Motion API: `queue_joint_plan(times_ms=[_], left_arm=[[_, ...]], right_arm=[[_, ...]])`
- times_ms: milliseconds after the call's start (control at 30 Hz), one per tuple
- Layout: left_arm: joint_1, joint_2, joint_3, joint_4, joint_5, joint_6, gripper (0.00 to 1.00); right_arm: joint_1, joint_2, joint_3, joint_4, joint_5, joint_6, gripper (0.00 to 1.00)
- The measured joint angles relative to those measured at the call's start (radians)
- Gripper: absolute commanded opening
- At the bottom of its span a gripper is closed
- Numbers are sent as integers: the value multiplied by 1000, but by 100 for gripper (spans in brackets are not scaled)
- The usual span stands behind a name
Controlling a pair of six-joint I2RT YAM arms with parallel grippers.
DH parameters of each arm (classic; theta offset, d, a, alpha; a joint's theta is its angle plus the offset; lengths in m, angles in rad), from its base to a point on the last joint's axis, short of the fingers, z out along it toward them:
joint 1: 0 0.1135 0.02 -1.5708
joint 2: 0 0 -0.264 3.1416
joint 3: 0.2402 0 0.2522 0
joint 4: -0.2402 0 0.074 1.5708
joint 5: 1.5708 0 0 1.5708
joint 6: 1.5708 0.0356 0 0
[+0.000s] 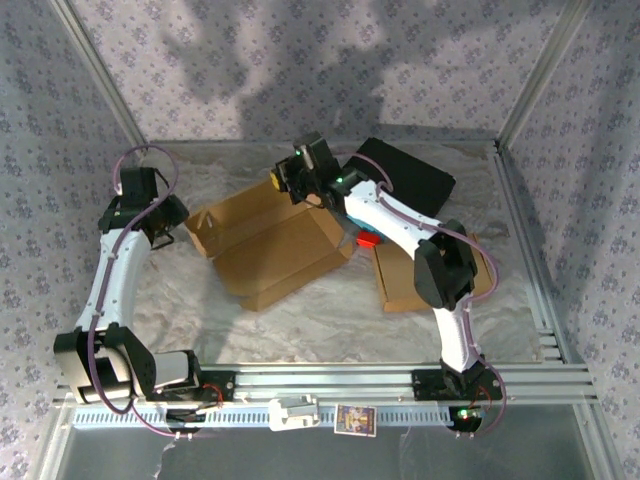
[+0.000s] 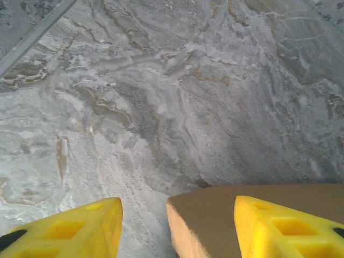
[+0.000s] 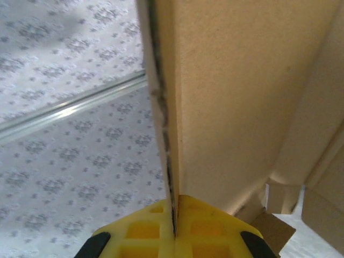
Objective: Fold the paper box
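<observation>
The brown paper box (image 1: 270, 245) lies half-formed in the middle of the crinkled table cover, its walls partly raised. My right gripper (image 1: 300, 178) is at the box's back edge and is shut on a thin upright cardboard panel (image 3: 242, 97); in the right wrist view the yellow fingers meet (image 3: 174, 228) on that panel's edge. My left gripper (image 1: 168, 228) sits at the box's left end. Its yellow fingers (image 2: 80, 231) stand partly open, and a corner of the box (image 2: 215, 215) reaches in between them, close to the right finger, unclamped.
A second flat cardboard piece (image 1: 400, 275) lies under the right arm, with a small red part (image 1: 367, 239) beside it. A black flat object (image 1: 410, 175) rests at the back right. Patterned walls and metal rails (image 1: 400, 380) enclose the table.
</observation>
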Motion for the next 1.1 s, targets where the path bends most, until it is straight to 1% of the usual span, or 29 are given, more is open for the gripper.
queue_joint_plan(times_ms=[100, 267, 367, 500, 600, 733, 900, 1033, 1100], left_arm=[[0, 0, -11, -1, 0, 48, 44], [16, -4, -108, 1, 16, 71, 43], [26, -29, -156, -2, 19, 79, 46], [46, -53, -171, -2, 44, 106, 47], [53, -44, -172, 6, 77, 138, 47], [58, -22, -182, 9, 121, 185, 51], [59, -16, -211, 14, 180, 231, 51], [62, -11, -217, 23, 229, 266, 55], [62, -11, -226, 33, 259, 288, 55]], right_arm=[[-2, -1, -83, 54, -21, -28, 0], [-13, -2, -122, 151, -48, -52, 0], [-17, -2, -136, 183, -59, -52, 0], [-19, -1, -137, 196, -70, -51, 0], [-20, -1, -137, 197, -77, -51, 0], [-23, 1, -133, 196, -78, -51, 0], [-30, 8, -119, 195, -88, -51, 0], [-31, 22, -108, 198, -92, -51, 0], [-32, 28, -104, 198, -92, -51, 0]])
